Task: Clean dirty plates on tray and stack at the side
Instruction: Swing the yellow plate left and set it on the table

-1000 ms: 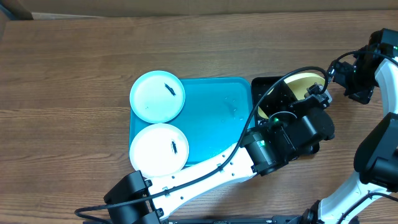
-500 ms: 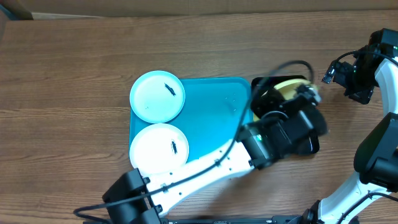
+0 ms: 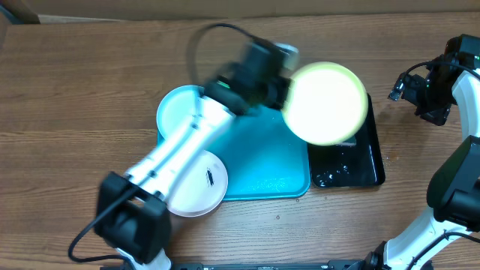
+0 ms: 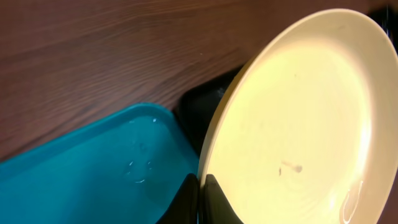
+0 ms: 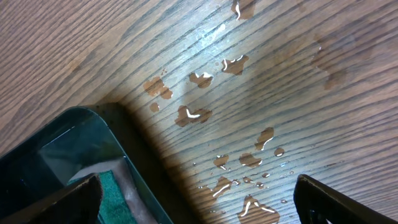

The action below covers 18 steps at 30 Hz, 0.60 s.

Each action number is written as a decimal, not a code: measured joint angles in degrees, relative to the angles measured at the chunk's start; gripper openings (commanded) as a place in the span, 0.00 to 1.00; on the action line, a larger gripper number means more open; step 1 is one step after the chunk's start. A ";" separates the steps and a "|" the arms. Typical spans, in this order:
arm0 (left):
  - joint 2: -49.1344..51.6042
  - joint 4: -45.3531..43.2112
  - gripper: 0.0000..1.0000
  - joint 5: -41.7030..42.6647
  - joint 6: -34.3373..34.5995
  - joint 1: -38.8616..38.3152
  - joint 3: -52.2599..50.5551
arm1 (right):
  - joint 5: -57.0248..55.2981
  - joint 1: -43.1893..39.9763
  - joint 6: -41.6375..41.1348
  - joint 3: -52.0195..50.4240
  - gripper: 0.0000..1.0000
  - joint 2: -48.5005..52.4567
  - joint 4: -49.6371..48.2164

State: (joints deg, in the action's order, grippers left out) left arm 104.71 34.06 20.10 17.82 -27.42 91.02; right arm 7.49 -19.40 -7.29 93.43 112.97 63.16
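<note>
1. Centrally in the overhead view lies the turquoise tray (image 3: pixel 262 169). It carries two plates. The pale blue plate (image 3: pixel 174 114) sits at its 10 o'clock corner, partly hidden under the left arm. The white plate (image 3: pixel 196 186) sits at its 8 o'clock corner, overhanging the rim, with a small dark smudge (image 3: pixel 211 178) on its face.
2. Water beads (image 4: pixel 140 169) glint on the bare tray floor.
3. At the tray's 3 o'clock side, just beside it, is the narrow black tray (image 3: pixel 352 163). Its floor is wet and shiny.
4. The yellow-green plate (image 3: pixel 326 103) is off the turquoise tray. It is held in the air toward the tray's 1 o'clock, covering the black tray's 12 o'clock end. It looks blurred in this view.
5. In the left wrist view the left gripper (image 4: pixel 200 194) is clamped on the yellow-green plate's rim at the plate's 7 o'clock edge. One finger lies on each face, and the plate is tilted. A faint speck and droplets mark its inner face.
6. The right gripper (image 5: pixel 198 186) hangs well apart from all three plates, at the table's 3 o'clock edge. Its fingers (image 5: pixel 62 200) are spread wide and hold nothing.
7. Below the right gripper the wooden table (image 5: pixel 298 74) bears scattered water drops (image 5: pixel 189 115). At 8 o'clock is the corner of a dark container (image 5: pixel 56 140) holding a green, sponge-like piece (image 5: pixel 111 190).
</note>
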 measured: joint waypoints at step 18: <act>0.00 23.04 0.04 0.24 4.33 59.10 0.09 | 0.00 0.00 -0.04 0.00 1.00 0.00 -0.02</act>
State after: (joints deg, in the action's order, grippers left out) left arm 104.71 57.10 20.34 22.15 31.68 91.11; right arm 7.49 -19.40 -7.33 93.43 112.97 63.13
